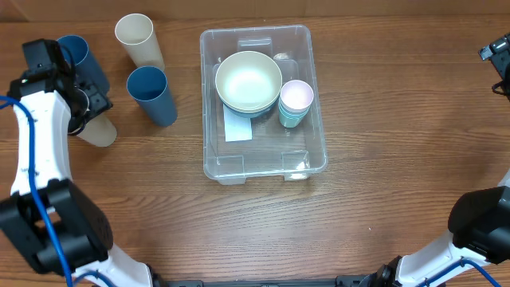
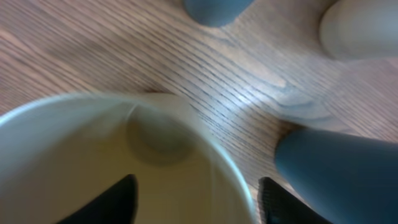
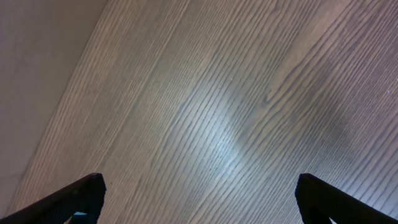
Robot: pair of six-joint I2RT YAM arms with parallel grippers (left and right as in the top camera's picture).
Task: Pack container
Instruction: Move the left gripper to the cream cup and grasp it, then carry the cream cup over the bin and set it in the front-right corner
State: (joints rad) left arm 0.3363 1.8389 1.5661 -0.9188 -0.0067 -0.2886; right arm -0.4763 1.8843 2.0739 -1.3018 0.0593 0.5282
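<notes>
The clear container stands mid-table with a white label on its bottom. It holds a pale bowl nested in a teal one and a pink cup stacked in teal cups. My left gripper is open over a cream cup. In the left wrist view one finger of the left gripper is inside this cream cup and the other is outside its rim. My right gripper is open and empty at the far right; it also shows in the right wrist view.
A dark blue cup stands right beside the left gripper; it also shows in the left wrist view. Another blue cup and a second cream cup stand between the left arm and the container.
</notes>
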